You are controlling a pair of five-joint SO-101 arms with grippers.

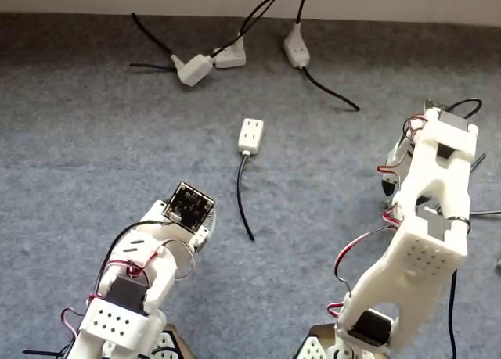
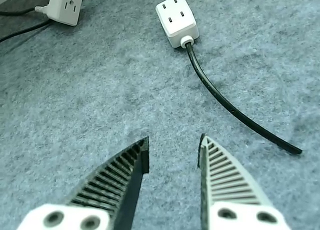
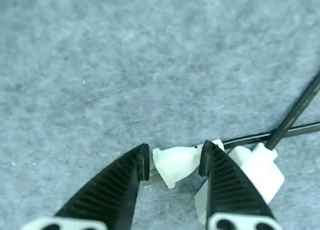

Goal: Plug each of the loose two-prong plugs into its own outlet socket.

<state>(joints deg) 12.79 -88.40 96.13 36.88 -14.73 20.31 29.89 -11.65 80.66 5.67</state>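
On a grey carpeted tabletop (image 1: 78, 156), the left arm (image 1: 137, 277) sits at the lower left of the high view. Its wrist camera shows the left gripper (image 2: 172, 152) released, jaws spread over bare carpet and holding nothing. At the upper left of the high view, two white cord fittings (image 1: 193, 68) (image 1: 229, 56) lie touching, and a third fitting (image 1: 297, 46) lies to their right near the top edge. A white outlet socket (image 1: 250, 134) rests near the centre of the high view, and at the top centre of the left wrist view (image 2: 176, 18). Its black cord (image 1: 241, 195) trails toward the bottom of the frame. The right arm (image 1: 427, 218) fills the right side of the high view. Its wrist camera shows the right gripper (image 3: 174, 155) unclenched, jaws straddling a white two-prong plug (image 3: 172, 169) at the lower centre of the frame. A white outlet socket lies just to the right, with dark cables (image 3: 295, 109) running to the frame's right edge.
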